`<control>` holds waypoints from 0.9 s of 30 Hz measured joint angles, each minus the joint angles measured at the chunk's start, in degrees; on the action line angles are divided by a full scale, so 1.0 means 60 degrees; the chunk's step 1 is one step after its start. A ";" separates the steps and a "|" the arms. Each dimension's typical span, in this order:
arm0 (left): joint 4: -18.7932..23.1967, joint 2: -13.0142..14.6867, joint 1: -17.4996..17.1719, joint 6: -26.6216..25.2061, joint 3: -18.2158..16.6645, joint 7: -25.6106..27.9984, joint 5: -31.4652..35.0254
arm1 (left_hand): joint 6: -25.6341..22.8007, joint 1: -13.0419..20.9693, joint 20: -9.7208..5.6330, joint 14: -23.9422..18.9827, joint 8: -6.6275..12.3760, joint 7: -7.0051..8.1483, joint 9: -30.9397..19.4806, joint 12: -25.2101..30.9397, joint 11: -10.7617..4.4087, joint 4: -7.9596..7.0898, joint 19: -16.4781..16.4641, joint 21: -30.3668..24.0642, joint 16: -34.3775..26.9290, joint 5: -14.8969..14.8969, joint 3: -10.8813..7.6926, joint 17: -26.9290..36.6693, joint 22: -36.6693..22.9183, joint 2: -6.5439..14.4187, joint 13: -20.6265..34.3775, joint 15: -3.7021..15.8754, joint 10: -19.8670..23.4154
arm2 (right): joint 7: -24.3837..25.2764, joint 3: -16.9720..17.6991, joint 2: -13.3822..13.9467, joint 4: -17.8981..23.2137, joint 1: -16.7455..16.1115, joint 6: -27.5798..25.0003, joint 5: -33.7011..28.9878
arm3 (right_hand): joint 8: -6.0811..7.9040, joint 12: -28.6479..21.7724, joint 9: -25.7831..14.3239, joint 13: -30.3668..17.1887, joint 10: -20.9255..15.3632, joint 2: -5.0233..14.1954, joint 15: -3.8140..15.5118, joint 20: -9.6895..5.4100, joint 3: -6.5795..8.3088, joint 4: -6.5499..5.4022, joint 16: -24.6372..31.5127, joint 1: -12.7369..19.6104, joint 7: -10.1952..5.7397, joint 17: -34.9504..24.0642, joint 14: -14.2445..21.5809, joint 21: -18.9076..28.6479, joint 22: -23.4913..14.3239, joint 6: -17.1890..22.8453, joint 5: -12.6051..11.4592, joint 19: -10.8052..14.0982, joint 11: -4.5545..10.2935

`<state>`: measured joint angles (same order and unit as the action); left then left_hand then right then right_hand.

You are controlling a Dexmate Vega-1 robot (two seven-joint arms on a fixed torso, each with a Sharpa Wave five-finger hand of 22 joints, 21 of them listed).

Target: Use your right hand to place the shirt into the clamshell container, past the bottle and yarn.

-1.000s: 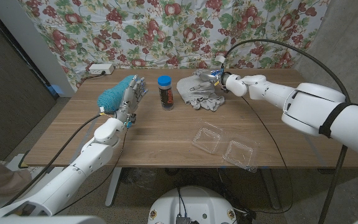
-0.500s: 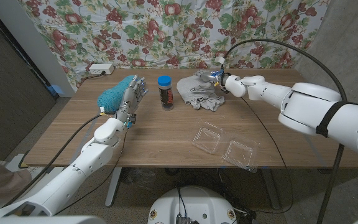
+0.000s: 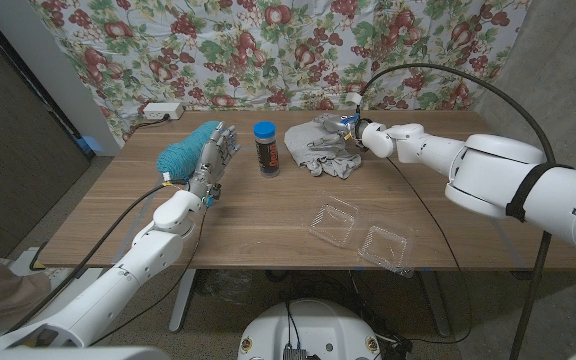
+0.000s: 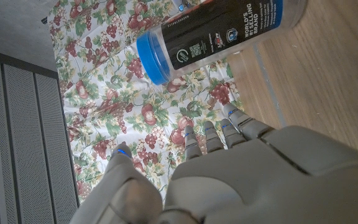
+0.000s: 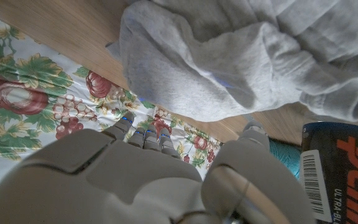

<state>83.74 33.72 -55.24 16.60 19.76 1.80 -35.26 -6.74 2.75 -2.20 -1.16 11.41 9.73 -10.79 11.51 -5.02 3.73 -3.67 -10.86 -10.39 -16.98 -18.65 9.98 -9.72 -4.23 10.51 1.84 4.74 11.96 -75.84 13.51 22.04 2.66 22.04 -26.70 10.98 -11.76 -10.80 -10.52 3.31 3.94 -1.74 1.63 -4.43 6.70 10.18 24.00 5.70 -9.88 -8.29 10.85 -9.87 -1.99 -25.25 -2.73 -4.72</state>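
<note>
A crumpled grey shirt point(image 3: 320, 150) lies at the back of the wooden table point(image 3: 268, 215); up close the shirt point(image 5: 241, 56) sits just beyond my fingertips. My right hand point(image 3: 345, 130) hovers at the shirt's far right edge, fingers apart and holding nothing; the right hand point(image 5: 135, 180) has its thumb spread wide. A dark bottle point(image 3: 265, 147) with a blue lid stands left of the shirt, also seen as the bottle point(image 4: 216, 34) and the bottle point(image 5: 337, 177). Teal yarn point(image 3: 186, 150) lies further left. My left hand point(image 3: 213, 160) stands beside the yarn, fingers straight. The clear clamshell container point(image 3: 363, 233) lies open near the front.
A white power strip point(image 3: 160, 111) sits at the table's back left corner. A black cable point(image 3: 448, 75) arches over my right arm. A floral cloth point(image 3: 288, 50) hangs behind the table.
My right arm has edged slightly left, toward the shirt. The left hand, bottle, yarn and container have stayed put.
</note>
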 measured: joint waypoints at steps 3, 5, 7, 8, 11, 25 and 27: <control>0.0008 -0.0005 -0.0013 0.0000 0.0004 0.0000 0.0000 | 0.0000 0.0000 0.0000 0.0000 0.0000 0.0000 0.0000 0.0000 0.0000 0.0000 0.0000 0.0000 0.0000 0.0000 0.0000 0.0000 0.0000 0.0000 0.0000 0.0000 0.0000 | -0.0012 0.0000 0.0000 0.0000 0.0000 -0.0069 0.0063 | 0.0049 -0.0028 0.0001 0.0000 0.0000 0.0000 0.0000 -0.0022 0.0000 0.0000 0.0000 0.0000 0.0040 0.0000 0.0000 0.0000 0.0000 0.0040 -0.0071 0.0022 0.0000; 0.0013 -0.0005 -0.0019 -0.0004 0.0005 -0.0003 0.0000 | 0.0000 0.0000 0.0000 0.0000 0.0000 0.0000 0.0000 0.0000 0.0000 0.0000 0.0000 0.0000 0.0000 0.0000 0.0000 0.0000 0.0000 0.0000 0.0000 0.0000 0.0000 | -0.0024 -0.0138 -0.0068 -0.0055 0.0008 -0.0105 0.0097 | 0.0049 -0.0028 0.0000 0.0000 0.0000 0.0000 0.0000 -0.0053 0.0000 0.0000 0.0000 0.0000 0.0041 0.0000 0.0000 0.0000 0.0000 0.0040 -0.0071 0.0053 0.0000; 0.0021 -0.0006 -0.0028 -0.0004 0.0005 -0.0003 0.0000 | 0.0000 0.0000 0.0000 0.0000 0.0000 0.0000 0.0000 0.0000 0.0000 0.0000 0.0000 0.0000 0.0000 0.0000 0.0000 0.0000 0.0000 0.0000 0.0000 0.0000 0.0000 | -0.0049 -0.0138 -0.0068 -0.0055 0.0008 -0.0138 0.0132 | 0.0049 -0.0028 0.0000 0.0000 0.0000 0.0000 0.0000 -0.0053 0.0000 0.0000 0.0000 0.0000 0.0040 0.0000 0.0000 0.0000 0.0000 0.0040 -0.0071 0.0053 0.0000; 0.0027 -0.0005 -0.0037 -0.0004 0.0005 -0.0003 0.0000 | 0.0000 0.0000 0.0000 0.0000 0.0000 0.0000 0.0000 0.0000 0.0000 0.0000 0.0000 0.0000 0.0000 0.0000 0.0000 0.0000 0.0000 0.0000 0.0000 0.0000 0.0000 | -0.0063 -0.0138 -0.0068 -0.0055 0.0008 -0.0155 0.0154 | 0.0049 -0.0028 0.0000 0.0000 0.0000 0.0000 -0.0004 -0.0053 0.0000 0.0000 0.0000 0.0000 0.0040 0.0000 0.0003 0.0000 0.0000 0.0040 -0.0071 0.0053 0.0000; 0.0042 -0.0006 -0.0053 -0.0004 0.0005 0.0000 0.0000 | 0.0000 0.0000 0.0000 0.0000 0.0000 0.0000 0.0000 0.0000 0.0000 0.0000 0.0000 0.0000 0.0000 0.0000 0.0000 0.0000 0.0000 -0.0001 0.0000 0.0000 0.0000 | -0.0082 -0.0213 -0.0104 -0.0077 0.0015 -0.0203 0.0210 | 0.0049 -0.0028 0.0006 0.0000 0.0000 0.0000 -0.0035 -0.0053 0.0000 0.0000 0.0000 0.0000 0.0040 0.0000 0.0035 0.0000 0.0000 0.0040 -0.0071 0.0053 0.0000; 0.0123 0.0005 -0.0146 0.0000 -0.0014 0.0054 0.0003 | 0.0000 0.0000 0.0000 0.0000 0.0000 0.0000 0.0000 0.0000 0.0000 0.0040 0.0000 0.0000 0.0000 0.0042 0.0041 0.0000 0.0000 -0.0001 0.0000 0.0000 0.0000 | -0.0162 -0.0395 -0.0176 -0.0108 0.0032 -0.0279 0.0373 | 0.0049 -0.0028 0.0025 0.0000 0.0000 0.0000 -0.0035 -0.0103 0.0000 0.0000 -0.0001 0.0000 0.0040 0.0000 0.0035 0.0000 0.0000 0.0040 -0.0071 0.0103 0.0000; 0.0152 0.0013 -0.0172 0.0004 -0.0021 0.0064 0.0003 | 0.0000 0.0000 0.0000 0.0000 0.0000 0.0000 0.0000 0.0000 0.0000 0.0040 0.0000 0.0000 0.0000 0.0042 0.0041 0.0000 0.0000 -0.0001 0.0000 0.0000 0.0000 | -0.0165 -0.0408 -0.0178 -0.0109 0.0032 -0.0279 0.0382 | 0.0049 -0.0028 0.0025 0.0000 0.0000 0.0000 -0.0035 -0.0103 0.0000 0.0000 0.0000 0.0000 0.0040 0.0000 0.0035 0.0000 0.0000 0.0040 -0.0070 0.0103 0.0000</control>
<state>84.66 33.79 -56.27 16.63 19.63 2.18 -35.24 -6.74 2.75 -2.20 -1.16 11.41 9.73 -10.79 11.51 -5.02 3.97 -3.67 -10.86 -10.39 -16.72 -18.40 9.98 -9.71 -4.23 10.51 1.84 4.74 10.97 -78.29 12.44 21.39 2.85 20.37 -24.41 11.28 -11.93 -10.65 -10.52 3.31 3.94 -1.95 1.01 -4.43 6.70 10.18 24.00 5.94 -9.88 -8.08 10.85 -9.86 -1.75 -25.68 -2.12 -4.72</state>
